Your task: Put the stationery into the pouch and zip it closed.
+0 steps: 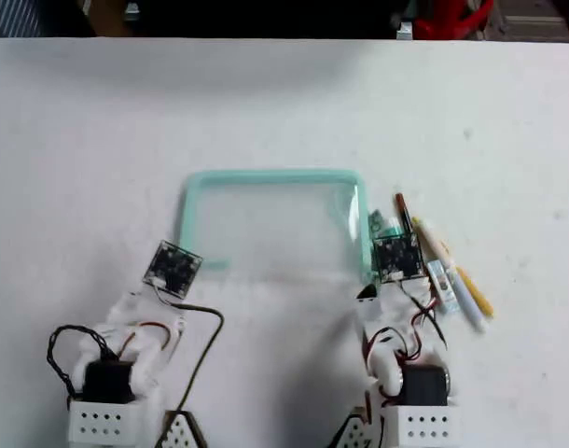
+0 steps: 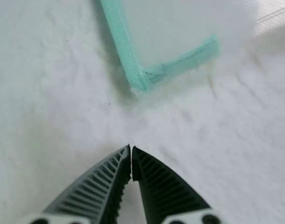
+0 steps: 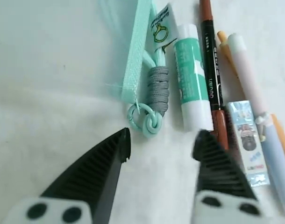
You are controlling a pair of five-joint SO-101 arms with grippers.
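Left gripper point(image 2: 131, 149): fingers pressed together, nothing between them, tips just above the table point(image 1: 98, 140). Bare tabletop on both sides of it and ahead, up to the near corner of the pouch point(image 2: 142, 77), which lies ahead and a little to one side, not touching.

Right gripper point(image 3: 163, 137): fingers spread, holding nothing. The zip pull point(image 3: 157, 88), a grey wrapped cord ending in teal rings, lies just ahead of the gap between the fingers. Little free room here: pouch edge on one side of the pull, stationery on the other.

Pouch: clear walls, teal border, lying flat, long axis running across from one gripper to the other. The table surface shows through the clear wall. Cannot tell whether the zip is open.

Stationery is outside the pouch, beside its short edge, ahead of the right gripper: glue stick point(image 3: 191, 84), brown pen point(image 3: 211, 70), white pen point(image 3: 247, 70), yellow pen point(image 3: 224, 44), eraser point(image 3: 245, 135). They lie side by side, long axes pointing away from the gripper, roughly parallel to that edge.
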